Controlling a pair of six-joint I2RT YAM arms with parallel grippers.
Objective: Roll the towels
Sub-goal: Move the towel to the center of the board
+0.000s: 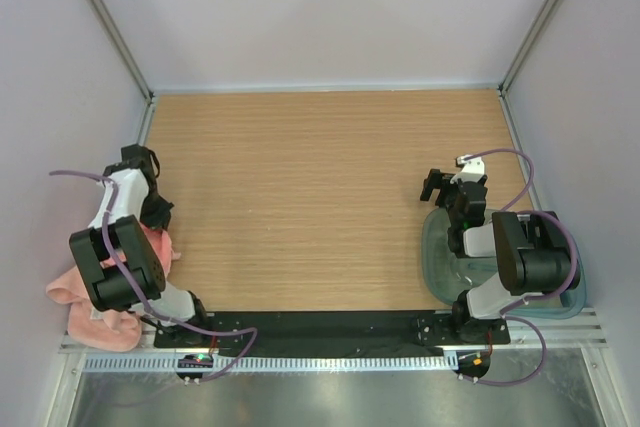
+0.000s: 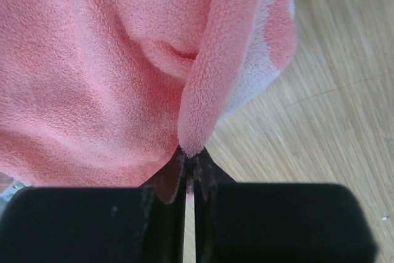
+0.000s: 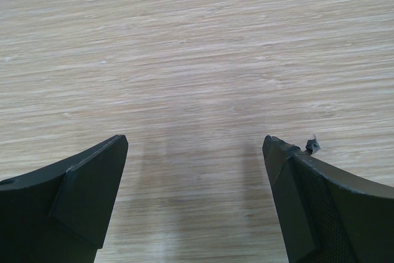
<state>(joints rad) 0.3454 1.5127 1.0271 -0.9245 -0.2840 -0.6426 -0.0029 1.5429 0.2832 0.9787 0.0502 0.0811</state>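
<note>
Towels (image 1: 72, 294) sit bunched in a salmon-pink heap at lower left of the top view, at the table (image 1: 320, 197) edge & seemingly spilling over it, half hidden under the left arm. Left gripper (image 2: 189, 165) is pinched nearly shut on a thin fold of that cloth. Wrist view shows the fold's tip caught right btw the jaw tips, w/ the rest of the pile filling the upper left of that frame. Prob reason: a pinch on one edge lets the arm drag a towel out onto open wood, b/c rolling needs it laid flat first. Can't tell if one or both towels are caught; no label visible.

Right gripper (image 3: 197, 152) hangs w/ jaws spread wide, holding nothing, bare wood under it. Looks parked, ready to help flatten. Tub (image 1: 440, 267), translucent grey-green, lies at lower right beneath the right arm, well apart from the cloth, so no obstacle there. Main snag is likely the left arm's own links crowding the heap.
</note>
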